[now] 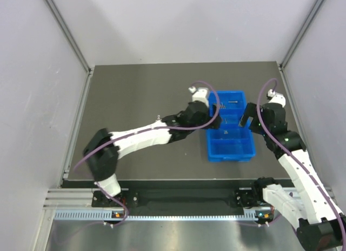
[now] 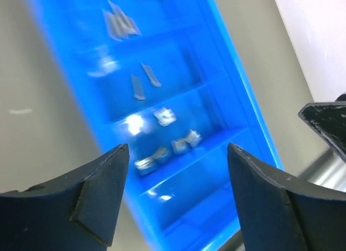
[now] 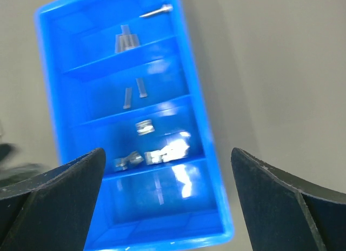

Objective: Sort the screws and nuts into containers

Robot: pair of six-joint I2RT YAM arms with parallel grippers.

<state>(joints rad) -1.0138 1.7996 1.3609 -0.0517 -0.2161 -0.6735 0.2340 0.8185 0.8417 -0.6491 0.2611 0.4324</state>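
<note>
The nuts [image 3: 146, 155] are seen bunched in one compartment of the blue tray [image 3: 204, 116], straight ahead between the fingers of the right gripper [image 3: 167, 153]. The screws [image 3: 133, 93] are spread over compartments farther beyond the fingertips. The same nut compartment is framed between the fingers of the left gripper [image 2: 177, 151]. Both pairs of fingers are spread wide, and nothing is held. The tray is set on a grey table [image 3: 281, 72].
</note>
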